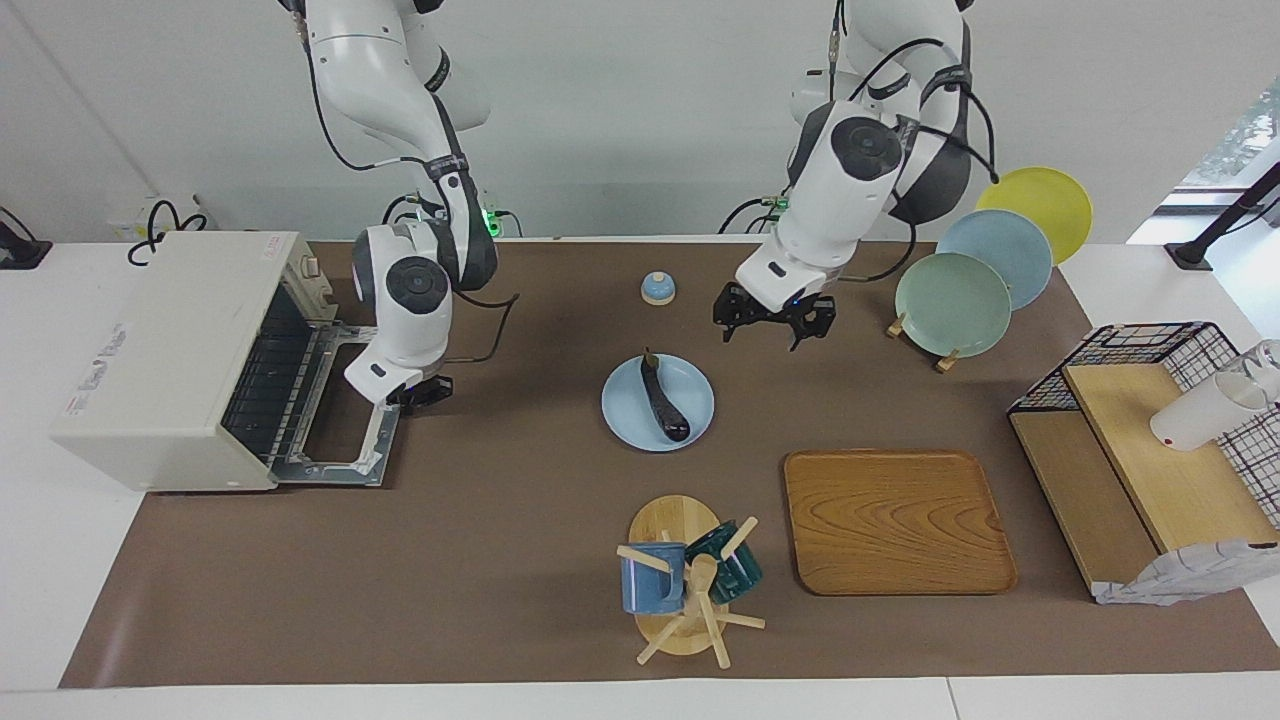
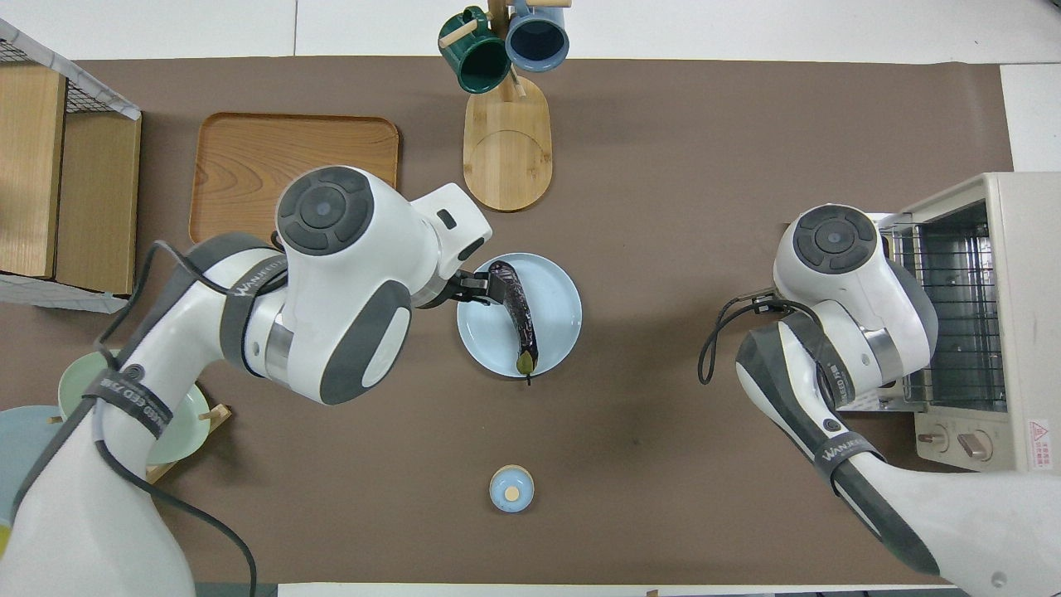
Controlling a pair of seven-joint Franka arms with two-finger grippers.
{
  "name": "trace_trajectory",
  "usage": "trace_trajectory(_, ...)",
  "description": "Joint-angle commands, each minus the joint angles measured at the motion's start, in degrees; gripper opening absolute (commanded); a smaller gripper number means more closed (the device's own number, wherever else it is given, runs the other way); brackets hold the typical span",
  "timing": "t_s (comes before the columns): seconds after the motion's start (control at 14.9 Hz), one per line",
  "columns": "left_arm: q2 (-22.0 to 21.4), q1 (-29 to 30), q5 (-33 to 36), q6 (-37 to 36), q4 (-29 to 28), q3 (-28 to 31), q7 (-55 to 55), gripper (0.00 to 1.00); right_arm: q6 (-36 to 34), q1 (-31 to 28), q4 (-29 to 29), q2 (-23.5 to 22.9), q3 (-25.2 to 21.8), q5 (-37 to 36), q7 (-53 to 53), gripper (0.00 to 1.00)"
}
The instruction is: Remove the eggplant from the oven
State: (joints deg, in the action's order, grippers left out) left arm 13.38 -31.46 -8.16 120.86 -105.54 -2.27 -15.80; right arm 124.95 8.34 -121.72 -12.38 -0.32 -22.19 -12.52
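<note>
1. The eggplant lay on a light blue plate mid-desk, out of the oven, stem end pointing toward the robots.
2. The oven sat at the right arm's end of the desk with its drop-down door flat open and the wire rack showing inside.
3. The right gripper hung low just over the open door's edge, fingers together, holding nothing.
4. The left gripper was up in the air over the brown mat beside the plate, fingers spread apart and empty. From overhead it overlapped the plate's rim, but the facing view showed it clear of the plate.
5. Other stuff: a wooden tray, a mug tree with a blue and a green mug, a plate rack, and a small blue lid close to the robots.
</note>
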Motion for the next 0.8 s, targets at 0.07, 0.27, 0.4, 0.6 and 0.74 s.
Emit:
trace_trajectory(0.07, 3.57, -3.42, -0.89, 6.21, -1.60, 0.95, -2.02, 1.00, -1.45, -3.68, -0.89, 4.19, 0.67, -2.33, 6.79, 0.00)
trace_trajectory(0.27, 6.83, -5.10, -0.89, 11.13, -1.60, 0.95, -7.20, 1.00, -5.40, -4.47, 1.04, 5.70, 0.76, -2.33, 8.48, 0.00)
trace_trajectory(0.4, 7.10, -5.28, -0.98, 11.76, -1.86, 0.95, -8.97, 1.00, -6.81, -4.91, 2.09, 6.84, 0.76, -2.07, 10.31, 0.00)
trace_trajectory(0.6, 8.68, -7.20, -0.89, 14.48, -2.48, 0.95, -12.39, 1.00, -7.96, -8.86, 2.89, 8.33, 0.85, -0.41, 16.37, 0.00)
trace_trajectory(0.74, 9.03, -7.21, -0.98, 15.37, -2.66, 0.95, -13.20, 0.98, -9.01, -10.09, 3.50, 8.95, 0.76, 2.14, 19.02, 0.00)
